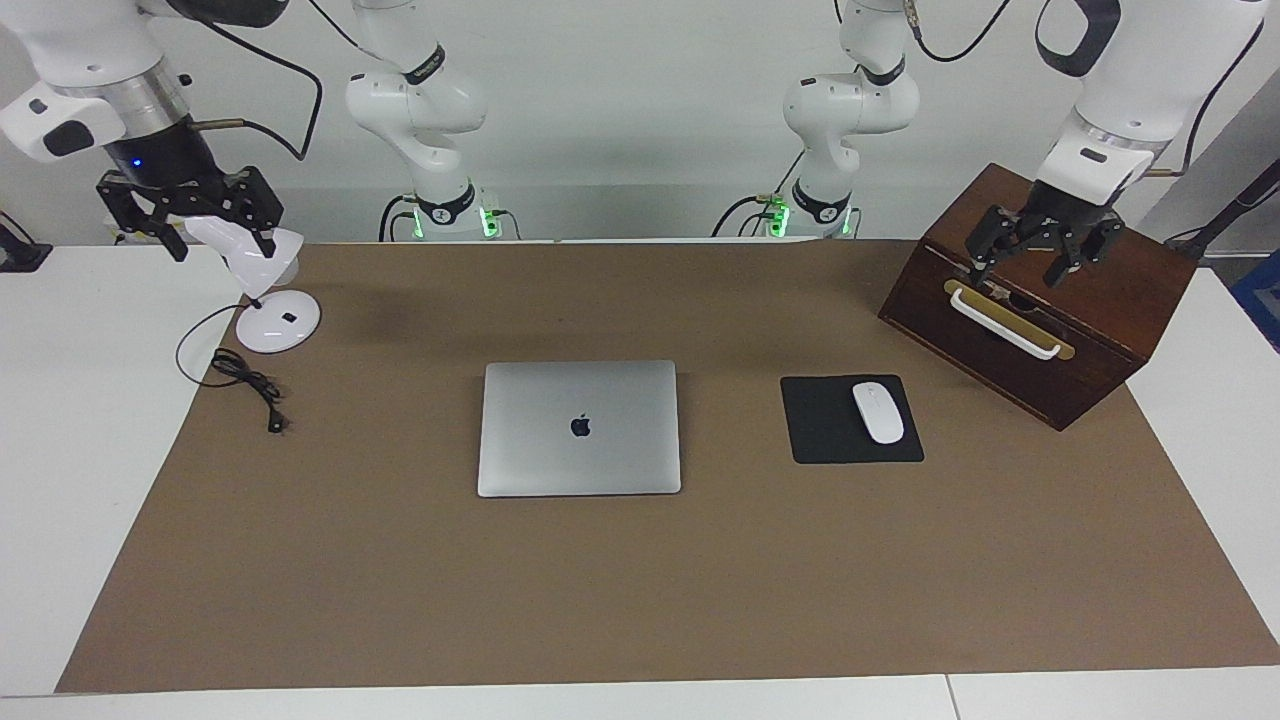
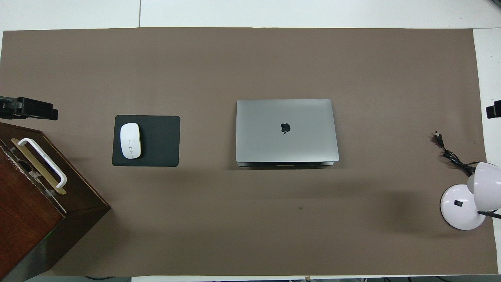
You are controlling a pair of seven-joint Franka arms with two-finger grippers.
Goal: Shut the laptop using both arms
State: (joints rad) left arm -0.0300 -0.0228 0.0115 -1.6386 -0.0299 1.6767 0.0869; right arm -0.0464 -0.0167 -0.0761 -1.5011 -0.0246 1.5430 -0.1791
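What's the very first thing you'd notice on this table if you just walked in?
The silver laptop in the middle of the brown mat, its lid slightly ajar with the dark apple logo showing. Then the two raised grippers: the left gripper over the wooden box at its end of the table, the right gripper at the white desk lamp.

Robotics lab with a staged office setup. Two white arms (image 1: pixel 420 110) are bolted at the edge of a white desk (image 1: pixel 90 420) against a bare white wall, with green status lights at their bases and loose cabling. The brown mat (image 1: pixel 640 580) carries office props: laptop (image 1: pixel 579 428), mouse (image 1: pixel 877 412) on black mousepad (image 1: pixel 825 435), white desk lamp (image 1: pixel 270 290), wooden box (image 1: pixel 1050 300).
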